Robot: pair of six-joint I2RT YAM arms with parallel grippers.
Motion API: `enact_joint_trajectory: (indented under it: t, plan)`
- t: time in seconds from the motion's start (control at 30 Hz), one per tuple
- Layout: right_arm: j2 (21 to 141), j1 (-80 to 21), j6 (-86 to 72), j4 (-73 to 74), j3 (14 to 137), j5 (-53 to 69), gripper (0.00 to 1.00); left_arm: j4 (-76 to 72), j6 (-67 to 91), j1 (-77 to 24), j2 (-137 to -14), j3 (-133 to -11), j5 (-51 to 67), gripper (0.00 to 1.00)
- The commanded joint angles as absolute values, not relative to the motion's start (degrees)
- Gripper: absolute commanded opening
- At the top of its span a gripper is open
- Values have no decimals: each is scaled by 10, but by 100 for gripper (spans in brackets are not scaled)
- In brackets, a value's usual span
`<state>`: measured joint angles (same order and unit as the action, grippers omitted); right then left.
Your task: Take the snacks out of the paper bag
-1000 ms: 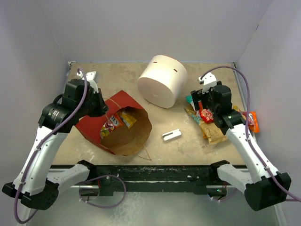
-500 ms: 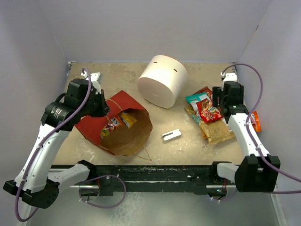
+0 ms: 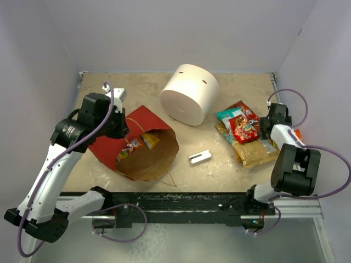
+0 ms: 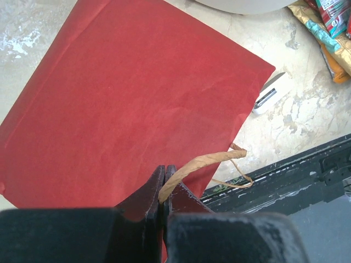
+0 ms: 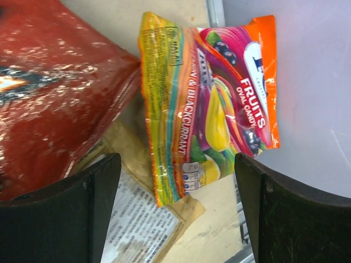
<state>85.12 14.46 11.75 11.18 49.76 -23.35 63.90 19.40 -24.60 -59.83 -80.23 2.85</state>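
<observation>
The paper bag (image 3: pixel 112 143) lies on its side, red outside, its brown mouth (image 3: pixel 159 156) facing the front right. Two snacks (image 3: pixel 137 143) show inside it. My left gripper (image 4: pixel 163 189) is shut on the bag's twine handle (image 4: pixel 211 160), above the red side (image 4: pixel 131 104). Several more snacks (image 3: pixel 241 129) lie in a pile at the right. My right gripper (image 5: pixel 181 213) is open above an orange fruit-candy packet (image 5: pixel 219 104) by the right wall, beside a red packet (image 5: pixel 55 93) and a tan one (image 5: pixel 140 224). Nothing is between its fingers.
A big white cylinder (image 3: pixel 189 94) lies at the back middle. A small white bracket (image 3: pixel 200 157) rests between the bag and the pile. The right wall stands close to the orange packet (image 3: pixel 298 135). The arms' black base rail (image 3: pixel 181 200) runs along the front edge.
The right gripper let go of a red packet onto the pile and drew back to the right wall, over the orange packet. The left gripper kept hold of the handle, barely moving.
</observation>
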Motion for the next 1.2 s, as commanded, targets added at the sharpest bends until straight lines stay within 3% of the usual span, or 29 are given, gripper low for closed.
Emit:
enact_joint_trajectory:
  t: [0.0,0.13,0.23,0.4,0.5,0.6,0.8,0.93,1.17]
  plan:
    - [865,168,151,47,496,-265,85,625,167,-255,-588,-805,7,0]
    - [923,186,151,22,517,-261,81,626,167,-256,-589,-811,5,0]
    - [960,192,149,16,539,-249,73,626,168,-256,-593,-816,4,0]
    - [964,192,129,48,558,-224,35,628,169,-255,-596,-827,-3,0]
    - [914,192,124,49,537,-222,18,629,167,-255,-599,-832,-8,0]
    - [859,191,100,76,539,-180,8,629,162,-255,-605,-837,-12,0]
    - [757,170,27,170,552,-157,7,626,162,-255,-615,-845,-1,0]
    - [707,95,-10,253,569,-185,8,620,175,-255,-619,-843,18,0]
    - [736,-23,-150,413,673,-257,11,594,197,-255,-623,-837,32,0]
